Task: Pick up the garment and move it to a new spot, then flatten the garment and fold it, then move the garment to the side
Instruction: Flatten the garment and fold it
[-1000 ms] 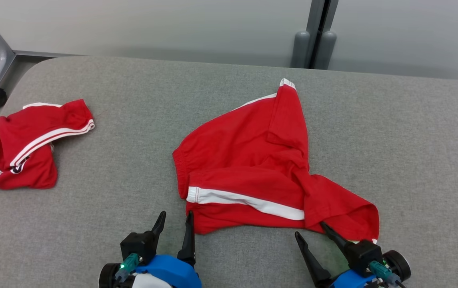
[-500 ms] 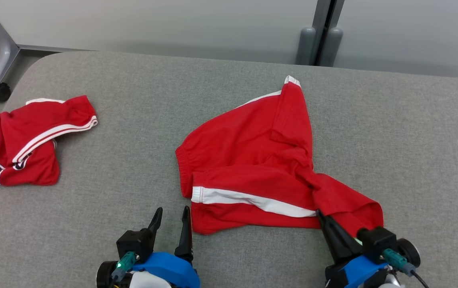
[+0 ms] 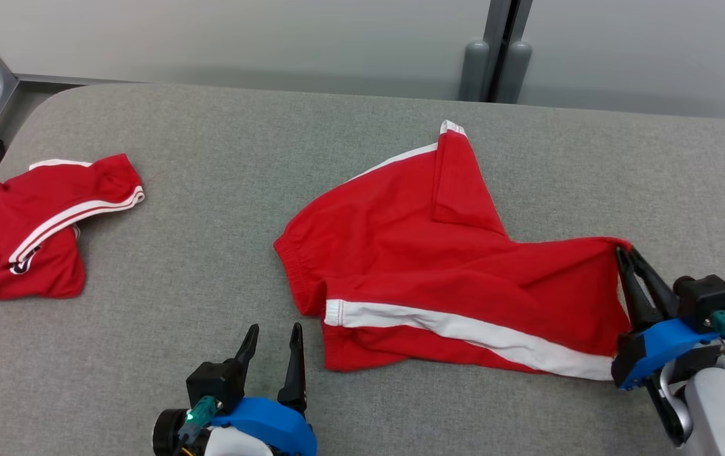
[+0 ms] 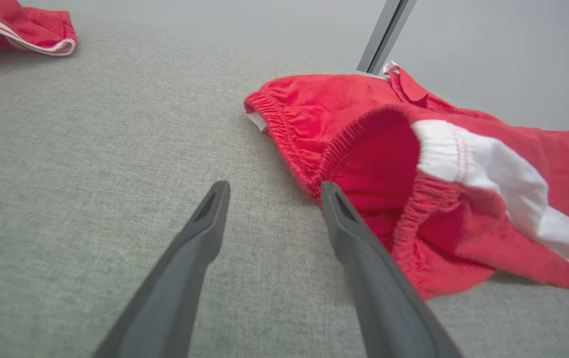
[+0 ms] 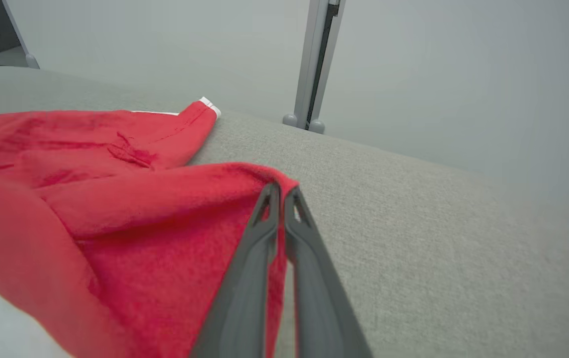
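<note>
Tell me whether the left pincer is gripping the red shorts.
No: the left pincer stands open beside the red shorts, with only grey padded surface between its jaws.

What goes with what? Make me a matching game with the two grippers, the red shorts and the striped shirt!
Things:
1. left gripper
2. right gripper
3. red shorts
4. striped shirt

States or places:
A. lying far to the left
B. shut, pinching a corner of cloth
C. open, holding nothing
D. spread out in the middle

Pairs: 1-C, 2-B, 3-D, 4-A
</note>
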